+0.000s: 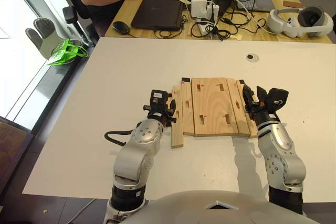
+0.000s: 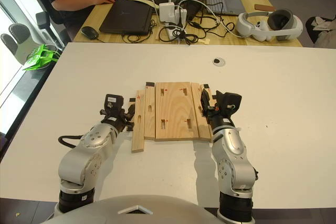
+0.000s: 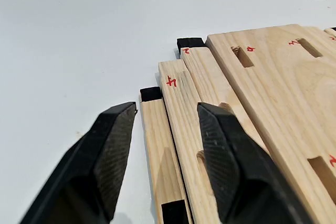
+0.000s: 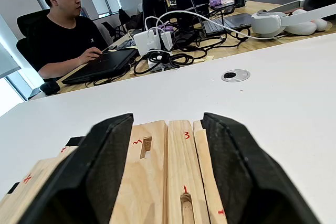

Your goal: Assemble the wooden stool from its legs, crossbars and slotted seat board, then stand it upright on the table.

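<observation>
The slotted seat board [image 1: 212, 106] lies flat in the middle of the white table [image 1: 131, 72]. Three wooden slats [image 1: 178, 121] lie side by side at its left edge and more slats [image 1: 237, 106] against its right edge, most with red marks. My left gripper [image 3: 167, 111] is open and low over the far end of the outermost left slat [image 3: 157, 145], one finger on each side of it. My right gripper [image 4: 167, 124] is open just above the right-hand slats [image 4: 181, 156], which run out between its fingers. In the head views the grippers [image 1: 160, 109] [image 1: 261, 103] flank the wood.
A cable grommet [image 1: 252, 56] sits in the table behind the wood. A wooden desk [image 1: 157, 30] beyond the far edge carries laptops, cables and a white headset [image 1: 299, 20]. Bare table surrounds the wooden parts on all sides.
</observation>
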Motion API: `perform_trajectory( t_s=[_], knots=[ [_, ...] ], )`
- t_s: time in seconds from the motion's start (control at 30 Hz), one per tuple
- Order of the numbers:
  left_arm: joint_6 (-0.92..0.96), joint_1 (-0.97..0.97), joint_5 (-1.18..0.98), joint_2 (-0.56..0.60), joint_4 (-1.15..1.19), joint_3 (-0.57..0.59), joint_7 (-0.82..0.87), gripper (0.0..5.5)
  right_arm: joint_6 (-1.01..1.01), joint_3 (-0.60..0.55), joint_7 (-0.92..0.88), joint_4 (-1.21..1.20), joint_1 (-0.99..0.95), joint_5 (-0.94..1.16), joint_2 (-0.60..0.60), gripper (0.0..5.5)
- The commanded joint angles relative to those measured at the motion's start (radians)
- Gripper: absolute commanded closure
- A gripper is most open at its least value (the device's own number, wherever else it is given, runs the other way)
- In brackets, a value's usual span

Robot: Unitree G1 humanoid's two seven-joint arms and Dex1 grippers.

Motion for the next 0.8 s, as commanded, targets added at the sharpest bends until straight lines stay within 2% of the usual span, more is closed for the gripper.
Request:
perform_trajectory(
  t_s=[0.03,0.17,0.3,0.4,0.5,0.8],
  knots=[
    [0.022,-0.018,0.010,-0.002,-0.013,0.005,-0.002,3.32,0.005,0.000,-0.005,0.003,-0.012,-0.005,0.004,3.00],
    [-0.023,-0.035,-0.004,-0.039,-0.004,0.047,0.002,3.32,0.010,0.002,-0.009,0.002,-0.018,-0.004,0.008,3.00],
    [-0.402,0.074,-0.028,-0.101,0.063,0.091,-0.012,3.32,0.017,0.009,0.000,0.016,-0.032,0.012,0.018,3.00],
    [-0.543,0.075,-0.023,-0.124,0.142,0.097,-0.005,3.32,0.026,-0.005,0.005,0.021,-0.029,0.034,0.030,3.00],
    [-0.605,0.063,-0.066,-0.151,0.214,0.140,0.004,3.32,0.033,-0.023,0.004,0.018,-0.018,0.065,0.042,3.00],
    [-0.655,0.041,-0.072,-0.138,0.271,0.114,0.011,3.32,0.059,-0.036,0.001,0.007,-0.013,0.100,0.038,3.00]
  ],
)
